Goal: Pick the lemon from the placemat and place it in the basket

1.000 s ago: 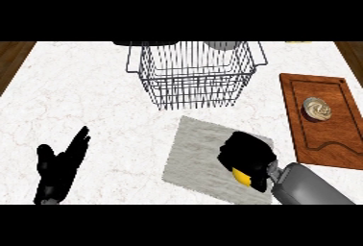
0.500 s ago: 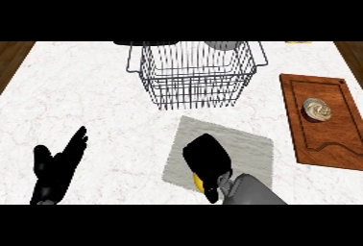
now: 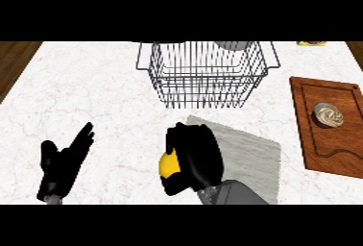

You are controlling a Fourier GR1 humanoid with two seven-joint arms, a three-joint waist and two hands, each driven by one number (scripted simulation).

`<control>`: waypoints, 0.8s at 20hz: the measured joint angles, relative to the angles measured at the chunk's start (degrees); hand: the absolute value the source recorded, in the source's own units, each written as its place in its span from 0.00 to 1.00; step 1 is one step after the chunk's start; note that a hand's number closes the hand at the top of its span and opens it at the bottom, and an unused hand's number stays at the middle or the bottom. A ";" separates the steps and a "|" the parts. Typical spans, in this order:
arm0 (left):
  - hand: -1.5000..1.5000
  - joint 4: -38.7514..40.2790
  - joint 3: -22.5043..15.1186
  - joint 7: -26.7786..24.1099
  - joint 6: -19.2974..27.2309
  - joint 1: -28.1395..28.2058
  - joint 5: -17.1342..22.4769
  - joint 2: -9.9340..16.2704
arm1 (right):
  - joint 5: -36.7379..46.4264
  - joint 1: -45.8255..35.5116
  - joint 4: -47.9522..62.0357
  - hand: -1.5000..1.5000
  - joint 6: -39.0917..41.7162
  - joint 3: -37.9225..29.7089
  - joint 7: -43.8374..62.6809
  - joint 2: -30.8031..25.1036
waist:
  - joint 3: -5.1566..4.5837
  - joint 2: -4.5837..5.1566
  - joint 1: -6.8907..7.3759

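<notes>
The yellow lemon (image 3: pixel 167 164) shows only as a small patch inside my right hand (image 3: pixel 193 156), whose fingers are curled round it. That hand hangs over the left edge of the grey placemat (image 3: pixel 248 146), below the wire basket (image 3: pixel 208 72). The basket stands at the back centre of the white marble counter. My left hand (image 3: pixel 64 161) rests open at the lower left, fingers pointing up and to the right, apart from everything.
A brown wooden board (image 3: pixel 312 139) lies along the right edge with a small round cupcake-like item (image 3: pixel 329 114) on it. Dark and grey objects sit behind the basket at the back edge. Dark wooden floor (image 3: pixel 14 62) shows past the counter's left edge.
My right hand has carried the lemon leftwards and a little towards the basket, from the placemat's lower right to its left edge. The left hand has stayed in place.
</notes>
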 measured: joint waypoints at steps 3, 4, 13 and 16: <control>0.50 0.41 -0.33 0.00 -0.40 -0.50 -0.07 -0.25 | -1.06 -4.16 -3.51 1.00 -8.89 -0.17 5.60 0.36 | -0.16 -0.17 0.74; 0.50 0.51 -0.53 0.14 -0.49 -0.69 -0.13 -0.37 | -0.99 -5.93 -4.42 1.00 -11.31 -0.03 7.81 0.42 | -0.22 -0.28 0.87; 0.50 1.14 -0.42 0.85 -0.96 -0.85 -0.39 -0.13 | 1.14 -25.43 -3.18 1.00 -17.44 -4.47 20.08 0.19 | -0.47 -0.79 0.68; 0.50 0.96 -0.29 1.07 -0.96 -0.71 -0.46 -0.05 | 1.02 -32.34 -0.46 1.00 -17.04 -8.12 22.14 0.13 | -0.49 -0.80 0.60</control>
